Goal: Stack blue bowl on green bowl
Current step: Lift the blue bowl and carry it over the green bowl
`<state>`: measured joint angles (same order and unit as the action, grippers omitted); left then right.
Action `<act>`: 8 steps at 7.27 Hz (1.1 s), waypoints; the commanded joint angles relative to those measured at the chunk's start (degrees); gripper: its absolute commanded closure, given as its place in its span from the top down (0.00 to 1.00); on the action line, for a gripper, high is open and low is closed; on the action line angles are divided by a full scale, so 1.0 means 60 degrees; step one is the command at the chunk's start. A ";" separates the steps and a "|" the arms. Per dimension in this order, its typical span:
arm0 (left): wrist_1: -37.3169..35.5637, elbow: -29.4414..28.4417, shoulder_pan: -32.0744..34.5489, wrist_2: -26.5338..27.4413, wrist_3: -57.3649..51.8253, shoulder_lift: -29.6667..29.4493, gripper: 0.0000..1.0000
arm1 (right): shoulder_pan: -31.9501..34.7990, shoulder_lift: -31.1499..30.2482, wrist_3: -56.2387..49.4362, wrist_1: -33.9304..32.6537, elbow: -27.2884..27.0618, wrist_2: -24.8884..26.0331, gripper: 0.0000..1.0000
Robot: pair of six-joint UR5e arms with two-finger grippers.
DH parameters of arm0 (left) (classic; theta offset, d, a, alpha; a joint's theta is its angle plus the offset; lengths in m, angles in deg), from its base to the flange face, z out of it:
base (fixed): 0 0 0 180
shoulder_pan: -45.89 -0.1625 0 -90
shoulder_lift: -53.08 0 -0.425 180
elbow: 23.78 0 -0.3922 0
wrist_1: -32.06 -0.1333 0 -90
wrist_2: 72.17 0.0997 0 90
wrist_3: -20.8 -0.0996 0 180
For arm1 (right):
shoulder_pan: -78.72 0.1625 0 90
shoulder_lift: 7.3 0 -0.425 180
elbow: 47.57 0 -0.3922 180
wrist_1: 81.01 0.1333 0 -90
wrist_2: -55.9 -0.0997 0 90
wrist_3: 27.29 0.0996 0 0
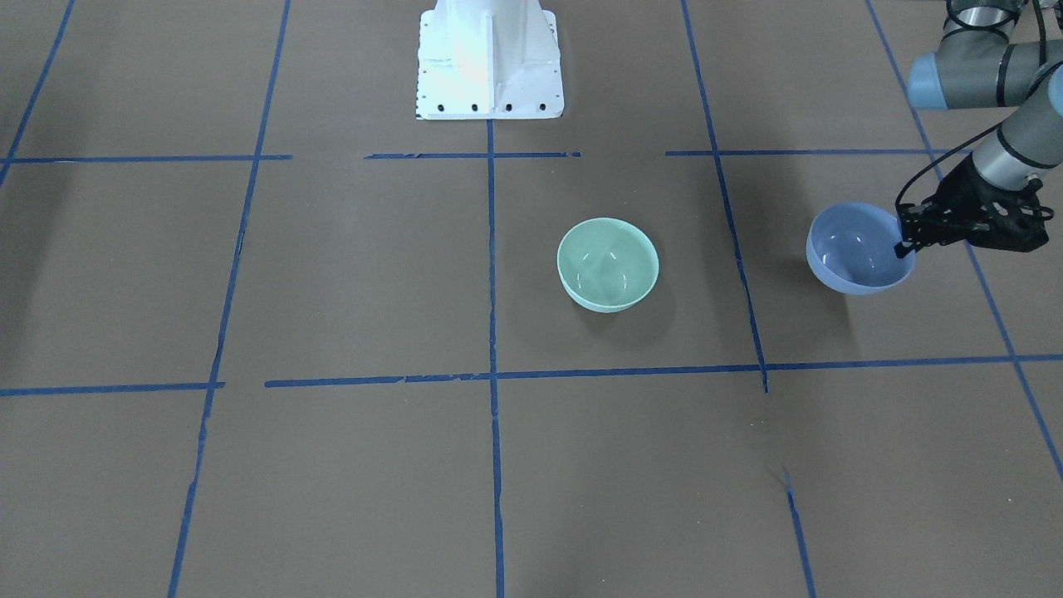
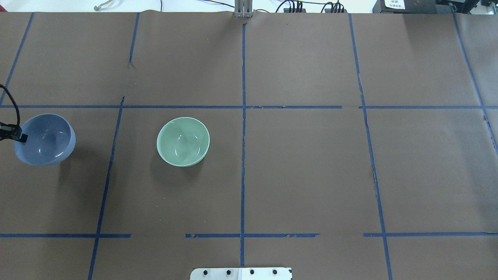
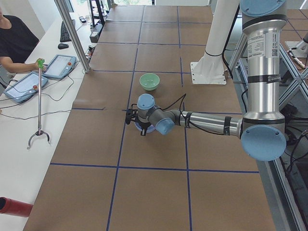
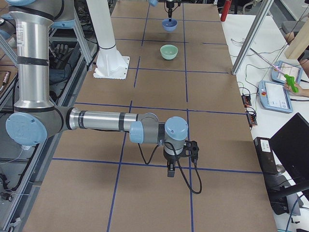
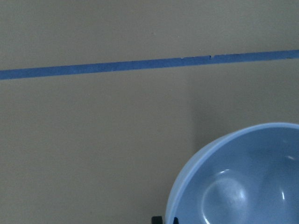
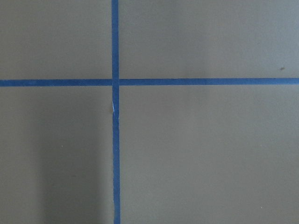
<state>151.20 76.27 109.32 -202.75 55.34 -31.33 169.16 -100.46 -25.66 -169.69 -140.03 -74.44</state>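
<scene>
The blue bowl [image 1: 855, 249] is at the robot's far left side of the table, slightly tilted; it also shows in the overhead view [image 2: 44, 139] and the left wrist view [image 5: 243, 177]. My left gripper [image 1: 901, 241] is shut on its rim, one finger inside and one outside. The green bowl [image 1: 608, 264] stands upright and empty on the brown table, about two bowl widths from the blue one, also seen from overhead [image 2: 183, 141]. My right gripper [image 4: 170, 169] hangs low over the table far from both bowls; I cannot tell whether it is open or shut.
The white robot base [image 1: 490, 58] stands at the table's robot-side edge. Blue tape lines [image 2: 243, 116] divide the brown table cover into squares. An operator's desk with tablets [image 3: 57, 67] runs along the far side.
</scene>
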 commanded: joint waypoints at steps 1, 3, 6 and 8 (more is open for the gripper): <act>-0.3693 0.1685 0.1405 -0.0269 -0.2405 -0.0315 0.00 | 0.0000 0.0000 -0.0006 0.0000 0.0000 0.0001 1.00; -0.5785 0.2408 0.2986 -0.0253 -0.2973 -0.1600 0.00 | 0.0000 0.0000 -0.0007 0.0000 0.0000 0.0001 1.00; -0.6395 0.3229 0.2353 -0.0486 -0.1824 -0.1695 0.00 | 0.0000 0.0000 -0.0007 0.0000 0.0000 0.0001 1.00; -0.5783 0.3685 0.0715 -0.0502 0.1026 -0.2073 0.00 | 0.0000 0.0000 -0.0007 0.0000 0.0000 0.0001 1.00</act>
<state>114.30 97.02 119.08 -205.63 51.88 -42.38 169.16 -100.46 -25.70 -169.69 -140.03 -74.44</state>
